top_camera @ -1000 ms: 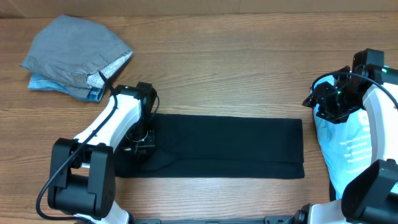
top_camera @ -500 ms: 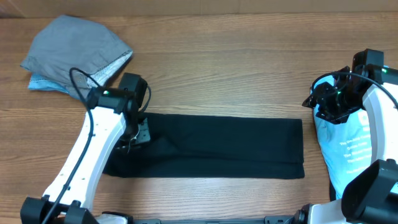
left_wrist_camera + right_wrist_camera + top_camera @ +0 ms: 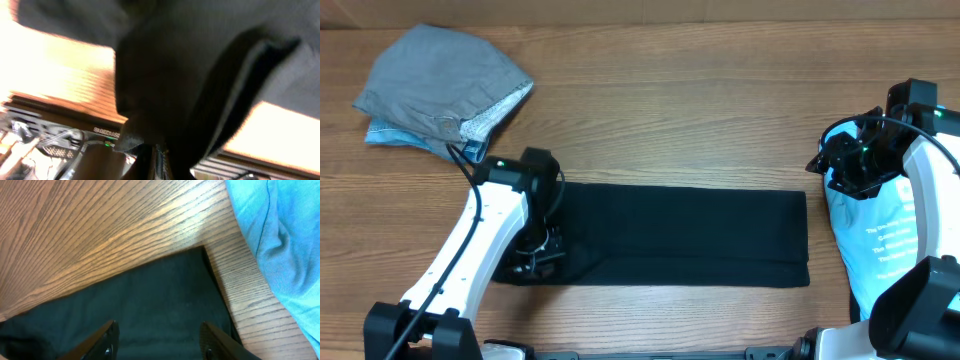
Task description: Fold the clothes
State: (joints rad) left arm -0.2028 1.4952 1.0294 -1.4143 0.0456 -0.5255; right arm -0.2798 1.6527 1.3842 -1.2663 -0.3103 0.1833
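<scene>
Left claw (image 3: 541, 257) pinched closed, raised; right claw (image 3: 159, 332) hovers, fingers parted.

The left wrist view is blurred: the plain black cotton T-shirt (image 3: 200, 65) shows only as dark folds. From overhead, the white right arm (image 3: 928, 168) hides part of the light blue printed T-shirt (image 3: 885, 235); its white print is too small to read.

Black T-shirt (image 3: 690, 235) lies folded in a long flat strip, light blue printed T-shirt (image 3: 882, 240) beside its right end
</scene>
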